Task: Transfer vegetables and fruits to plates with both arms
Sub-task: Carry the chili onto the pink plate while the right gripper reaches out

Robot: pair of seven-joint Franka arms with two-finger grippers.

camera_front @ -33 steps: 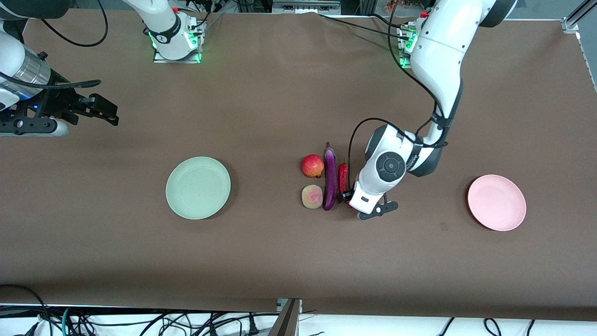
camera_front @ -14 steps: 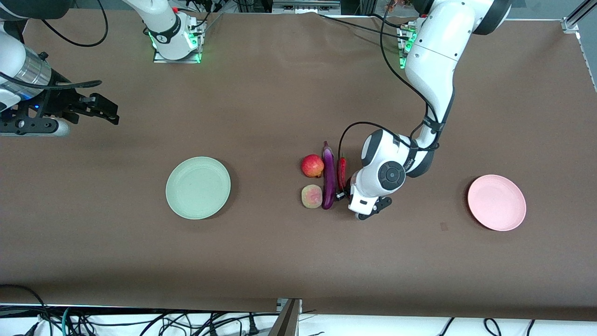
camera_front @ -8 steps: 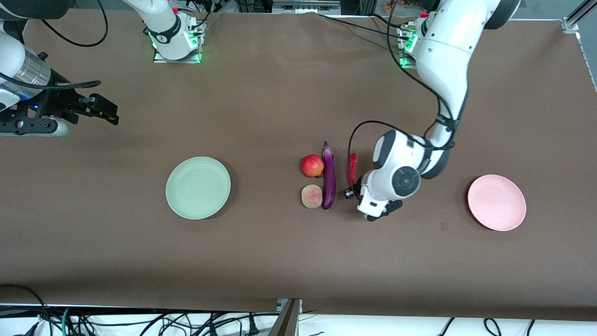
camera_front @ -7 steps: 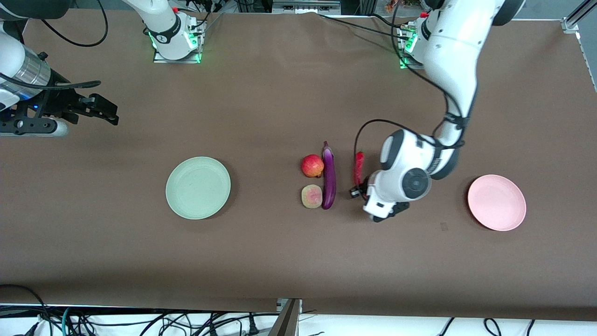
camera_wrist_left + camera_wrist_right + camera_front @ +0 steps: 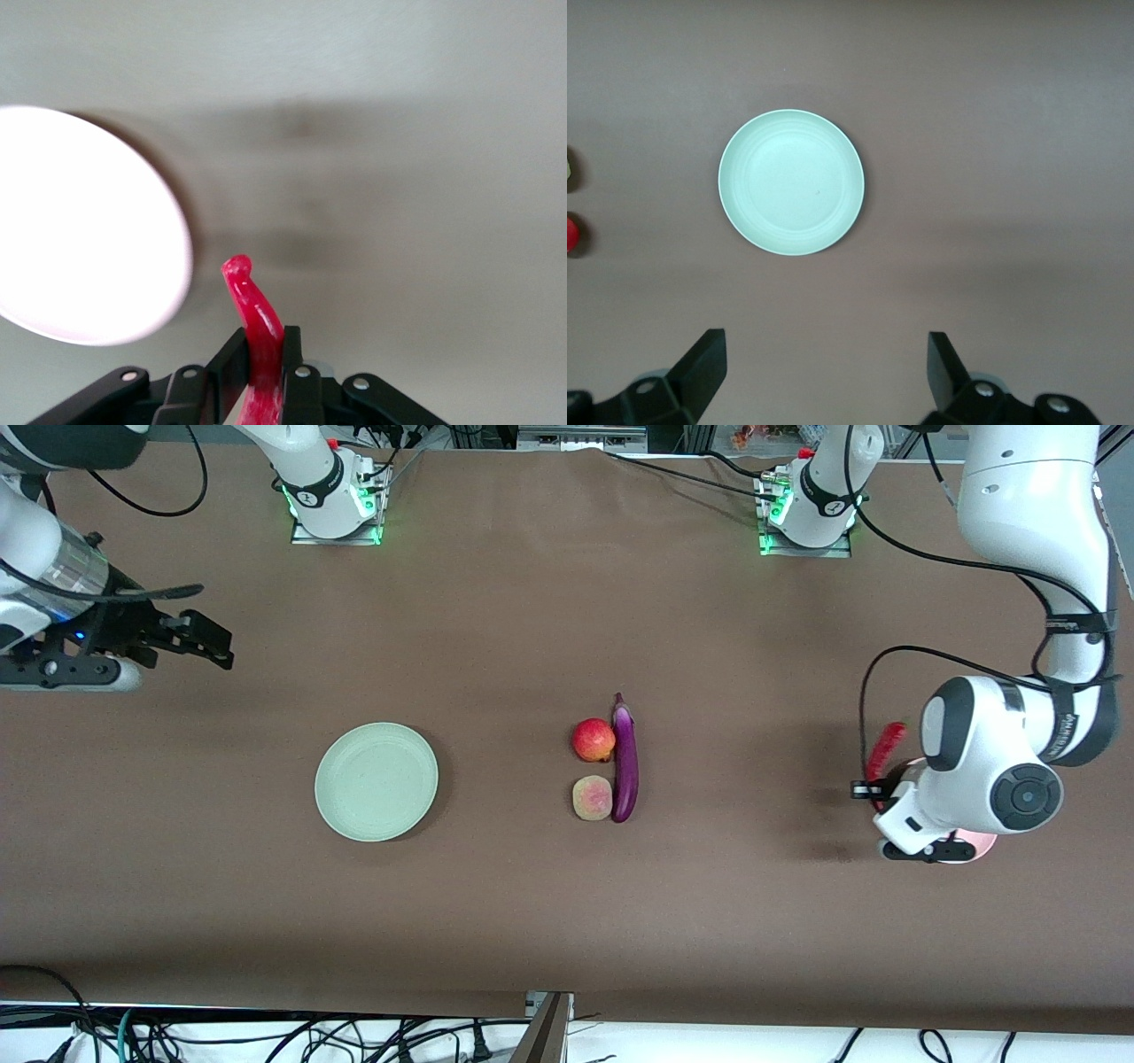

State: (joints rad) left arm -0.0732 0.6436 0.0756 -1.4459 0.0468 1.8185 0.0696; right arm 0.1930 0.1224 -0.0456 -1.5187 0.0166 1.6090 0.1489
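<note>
Carried away from the eggplant [image 5: 625, 758] since earlier, the chili pepper [image 5: 884, 749] rides clamped in the left gripper [image 5: 264, 372] at the pink plate [image 5: 973, 846], probably at its rim; release seems next. The right gripper [image 5: 824, 367] waits wide open, empty, above the green plate [image 5: 376, 781].

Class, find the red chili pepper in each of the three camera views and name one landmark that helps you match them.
Front view: the red chili pepper hangs in the left gripper, at the pink plate's edge.
Left wrist view: it sticks up between the fingers, beside the plate.
Right wrist view: not in it.
Shared landmark: the pink plate.
</note>
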